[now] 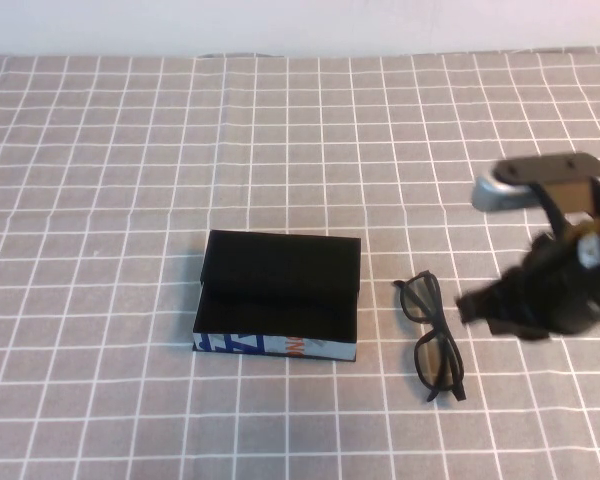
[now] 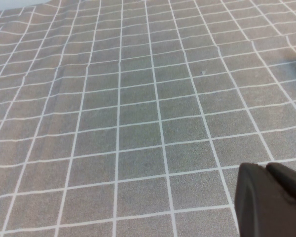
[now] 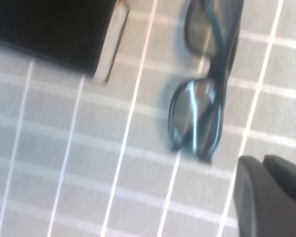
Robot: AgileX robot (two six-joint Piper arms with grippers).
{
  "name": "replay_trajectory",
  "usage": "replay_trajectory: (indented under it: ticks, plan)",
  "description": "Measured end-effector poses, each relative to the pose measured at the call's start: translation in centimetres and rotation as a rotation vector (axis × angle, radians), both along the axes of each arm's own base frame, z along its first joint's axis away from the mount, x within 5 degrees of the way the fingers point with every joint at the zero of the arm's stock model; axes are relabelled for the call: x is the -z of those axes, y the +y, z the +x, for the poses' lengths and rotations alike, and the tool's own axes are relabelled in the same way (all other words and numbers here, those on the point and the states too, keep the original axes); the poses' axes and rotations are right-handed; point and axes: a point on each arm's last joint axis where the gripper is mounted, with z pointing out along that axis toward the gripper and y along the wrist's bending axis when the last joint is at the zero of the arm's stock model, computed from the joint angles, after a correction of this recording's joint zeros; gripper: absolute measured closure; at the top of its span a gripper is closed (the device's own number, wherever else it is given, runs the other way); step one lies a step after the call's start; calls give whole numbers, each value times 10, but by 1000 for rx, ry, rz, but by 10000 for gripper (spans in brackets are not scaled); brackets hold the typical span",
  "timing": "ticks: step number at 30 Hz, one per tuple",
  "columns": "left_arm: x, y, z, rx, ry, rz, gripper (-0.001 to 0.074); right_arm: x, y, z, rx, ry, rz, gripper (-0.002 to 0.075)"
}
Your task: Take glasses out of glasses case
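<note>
The high view looks steeply down from the robot's side across the whole grey checked tablecloth (image 1: pixel 100 200). The left wrist view faces bare cloth at close range. The right wrist view sits close above the black thick-framed glasses (image 3: pixel 202 98), shared with the high view.

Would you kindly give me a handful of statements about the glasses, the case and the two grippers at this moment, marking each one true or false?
1. The glasses lie on the checked cloth, outside the glasses case. True.
2. The glasses case is closed. False: its flap lid stands open and the black inside shows, with nothing visible in it.
3. The glasses lie on the case's left. False: they lie to its right, apart from it.
4. The right gripper is right of the glasses, holding nothing. True.
5. The left gripper appears in the high view beside the case. False: it shows only in the left wrist view, over bare cloth.
</note>
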Motion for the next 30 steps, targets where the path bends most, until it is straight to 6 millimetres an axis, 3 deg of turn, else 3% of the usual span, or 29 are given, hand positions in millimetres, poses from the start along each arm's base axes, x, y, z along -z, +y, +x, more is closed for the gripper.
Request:
replay_trajectory:
  ticks: [7, 11, 16, 21, 26, 30]
  plan:
    - [0, 0, 0, 0, 0, 0, 739, -7, -21, -53, -17, 24, 55, 741]
    - [0, 0, 0, 0, 0, 0, 739, -13, -29, -62, -27, -5, 33, 742]
    - [0, 0, 0, 0, 0, 0, 739, -6, -36, -65, -77, -127, 8, 742]
    - [0, 0, 0, 0, 0, 0, 740, 13, -67, -78, 7, -397, 52, 743]
    - [0, 0, 0, 0, 0, 0, 739, 50, -107, -112, 176, -674, 94, 743]
    - [0, 0, 0, 0, 0, 0, 739, 75, -124, -142, 262, -867, 119, 743]
